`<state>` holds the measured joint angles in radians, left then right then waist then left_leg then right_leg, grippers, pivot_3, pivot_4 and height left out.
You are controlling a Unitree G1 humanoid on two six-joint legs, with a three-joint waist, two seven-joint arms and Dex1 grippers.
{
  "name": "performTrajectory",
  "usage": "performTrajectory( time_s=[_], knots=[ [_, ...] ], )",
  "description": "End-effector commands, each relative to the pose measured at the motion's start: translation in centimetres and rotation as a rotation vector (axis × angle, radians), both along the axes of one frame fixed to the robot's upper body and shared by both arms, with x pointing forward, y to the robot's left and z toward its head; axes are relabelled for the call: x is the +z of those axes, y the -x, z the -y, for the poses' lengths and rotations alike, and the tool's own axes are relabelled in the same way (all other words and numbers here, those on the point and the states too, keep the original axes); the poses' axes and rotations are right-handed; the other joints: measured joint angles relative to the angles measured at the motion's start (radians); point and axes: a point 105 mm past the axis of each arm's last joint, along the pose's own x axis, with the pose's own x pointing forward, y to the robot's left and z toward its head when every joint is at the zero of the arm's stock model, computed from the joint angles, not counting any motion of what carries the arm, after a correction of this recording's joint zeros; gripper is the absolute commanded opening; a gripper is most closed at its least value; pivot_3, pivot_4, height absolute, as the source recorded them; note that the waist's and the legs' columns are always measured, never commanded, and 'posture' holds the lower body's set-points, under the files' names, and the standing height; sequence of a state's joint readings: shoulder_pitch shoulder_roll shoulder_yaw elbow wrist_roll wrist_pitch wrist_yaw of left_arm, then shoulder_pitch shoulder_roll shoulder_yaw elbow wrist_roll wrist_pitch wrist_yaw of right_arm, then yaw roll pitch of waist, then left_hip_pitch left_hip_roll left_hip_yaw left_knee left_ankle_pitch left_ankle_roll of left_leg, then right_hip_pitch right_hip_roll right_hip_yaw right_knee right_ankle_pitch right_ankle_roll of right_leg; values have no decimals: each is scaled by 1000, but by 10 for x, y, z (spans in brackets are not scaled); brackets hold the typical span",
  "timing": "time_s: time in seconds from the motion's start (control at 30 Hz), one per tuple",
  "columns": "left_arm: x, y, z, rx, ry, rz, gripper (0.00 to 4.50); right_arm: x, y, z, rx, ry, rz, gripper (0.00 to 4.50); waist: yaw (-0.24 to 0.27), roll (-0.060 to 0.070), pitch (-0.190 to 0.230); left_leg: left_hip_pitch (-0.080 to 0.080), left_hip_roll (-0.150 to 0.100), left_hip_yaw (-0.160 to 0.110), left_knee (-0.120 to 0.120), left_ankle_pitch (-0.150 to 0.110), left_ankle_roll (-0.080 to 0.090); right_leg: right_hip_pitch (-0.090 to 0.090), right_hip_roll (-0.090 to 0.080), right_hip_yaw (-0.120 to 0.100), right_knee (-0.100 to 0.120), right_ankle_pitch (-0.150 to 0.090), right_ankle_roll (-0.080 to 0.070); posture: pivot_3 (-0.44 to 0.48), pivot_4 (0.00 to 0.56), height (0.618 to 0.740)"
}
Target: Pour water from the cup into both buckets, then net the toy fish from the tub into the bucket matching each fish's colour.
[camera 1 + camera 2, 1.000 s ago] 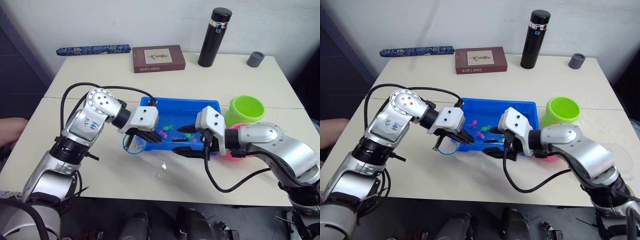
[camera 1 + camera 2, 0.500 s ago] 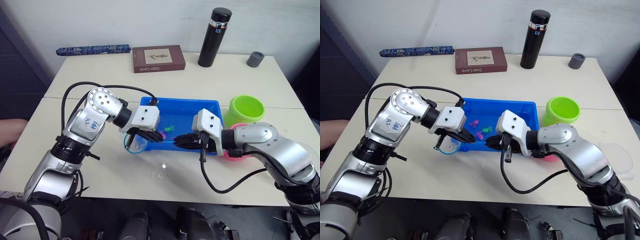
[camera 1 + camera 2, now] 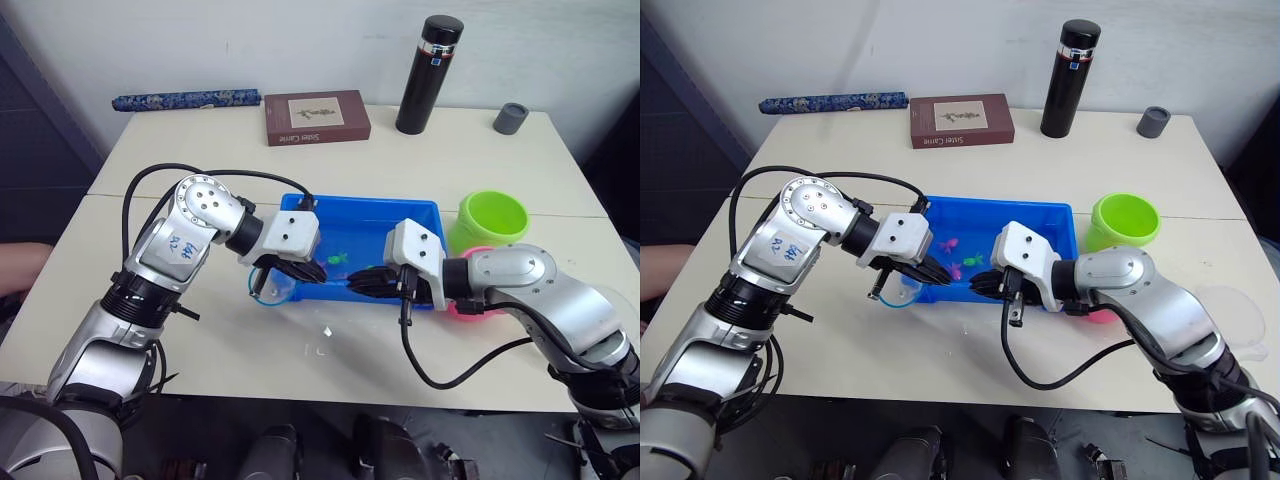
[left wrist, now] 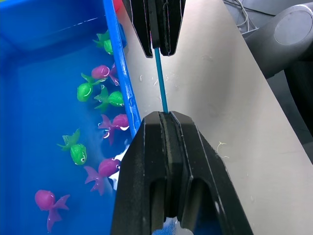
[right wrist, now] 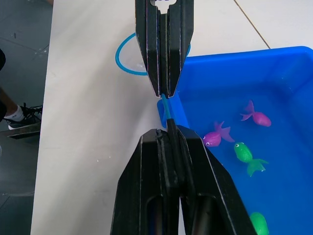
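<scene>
A small net with a blue hoop [image 3: 268,288] and a thin blue handle [image 4: 160,81] spans the near edge of the blue tub [image 3: 372,212]. My left gripper [image 3: 298,270] is shut on the handle at the hoop end. My right gripper [image 3: 366,282] is shut on the handle's other end, facing the left one. Several pink and green toy fish [image 4: 108,98] float in the tub. The lime green bucket [image 3: 493,220] stands right of the tub. The pink bucket [image 3: 468,308] is mostly hidden behind my right arm. The clear cup [image 3: 1243,318] shows faintly near the table's right edge.
A black flask [image 3: 428,75], a grey cap [image 3: 510,118], a brown book [image 3: 317,117] and a blue patterned roll [image 3: 186,100] line the far side of the table. Water drops [image 3: 325,332] lie in front of the tub. A person's limb [image 3: 20,262] shows at the left edge.
My right gripper closed on the net's handle. The left gripper kept its hold and barely moved.
</scene>
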<state>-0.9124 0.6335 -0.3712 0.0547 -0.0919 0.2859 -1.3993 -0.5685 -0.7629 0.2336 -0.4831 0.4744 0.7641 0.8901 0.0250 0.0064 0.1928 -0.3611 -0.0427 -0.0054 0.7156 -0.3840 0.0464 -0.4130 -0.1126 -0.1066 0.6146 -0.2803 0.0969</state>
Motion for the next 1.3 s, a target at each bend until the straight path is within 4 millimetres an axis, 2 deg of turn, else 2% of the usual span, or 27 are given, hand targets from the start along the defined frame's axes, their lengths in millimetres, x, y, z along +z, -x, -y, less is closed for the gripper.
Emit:
performTrajectory(
  time_s=[0.03,0.1,0.13,0.2,0.27,0.33,0.37,0.43,0.5,0.6,0.67,0.77,0.9,1.07,1.3],
  knots=[
    [3,4,4,-29,17,6,0,15,4,-3,20,-42,56,91,0,0,0,0,0,0,0,0,0,0,0,0,0,0,0,0,150,740],
    [4,3,6,-15,47,-11,0,17,6,-3,26,-50,51,91,0,0,0,0,0,0,0,0,0,0,0,0,0,0,0,0,150,740],
    [5,3,6,-8,61,-19,685,18,7,-3,28,-53,49,0,0,0,0,0,0,0,0,0,0,0,0,0,0,0,0,0,150,740],
    [9,3,7,14,118,-81,1319,21,6,-1,19,-56,59,0,0,0,0,0,0,0,0,0,0,0,0,0,0,0,0,0,150,740],
    [26,-2,3,55,202,-150,2399,29,5,6,-4,-49,82,0,0,0,0,0,0,0,1,0,0,0,0,0,0,0,0,0,150,740],
    [54,-1,-6,65,324,-253,3173,41,1,21,-57,-25,117,0,0,0,0,-1,0,0,1,0,0,-1,0,0,1,0,0,0,150,740],
    [66,1,-15,68,384,-290,3737,47,-3,36,-105,10,149,0,0,0,0,-5,0,-1,3,0,0,-3,0,-1,2,0,0,0,150,740],
    [75,3,-25,77,434,-315,4450,54,-6,55,-160,64,188,0,-1,0,0,-10,-1,-2,5,0,0,-7,0,-1,4,0,0,0,150,740],
    [72,2,-37,118,422,-299,4450,58,-6,73,-198,133,219,0,-2,0,0,-9,-1,-2,3,0,0,-8,-1,-1,4,0,0,0,150,740],
    [45,-3,-54,204,330,-225,4450,56,-8,106,-240,319,279,0,-1,1,0,-8,-1,-1,2,0,0,-8,-1,0,4,0,0,0,150,740],
    [33,-5,-56,234,313,-207,4450,52,-9,123,-244,449,315,0,1,1,0,-8,-1,0,3,0,0,-8,0,0,4,0,0,0,150,740],
    [22,-4,-51,244,324,-195,4450,49,-11,137,-245,553,351,0,1,1,0,-9,-1,0,4,0,0,-8,-1,1,4,0,1,0,150,740],
    [14,3,-38,236,360,-204,4450,40,-11,145,-224,625,369,0,0,1,0,-9,-1,0,3,0,0,-8,-1,1,4,0,1,0,150,740],
    [9,7,-34,242,369,-211,4450,32,-10,151,-203,678,372,0,-1,1,0,-9,-1,0,4,0,0,-8,-1,1,4,0,1,0,150,740],
    [5,6,-31,253,366,-208,4450,20,-11,143,-186,639,350,0,0,1,0,-9,-1,0,4,0,0,-8,-1,1,4,0,1,0,150,740]
  ],
)
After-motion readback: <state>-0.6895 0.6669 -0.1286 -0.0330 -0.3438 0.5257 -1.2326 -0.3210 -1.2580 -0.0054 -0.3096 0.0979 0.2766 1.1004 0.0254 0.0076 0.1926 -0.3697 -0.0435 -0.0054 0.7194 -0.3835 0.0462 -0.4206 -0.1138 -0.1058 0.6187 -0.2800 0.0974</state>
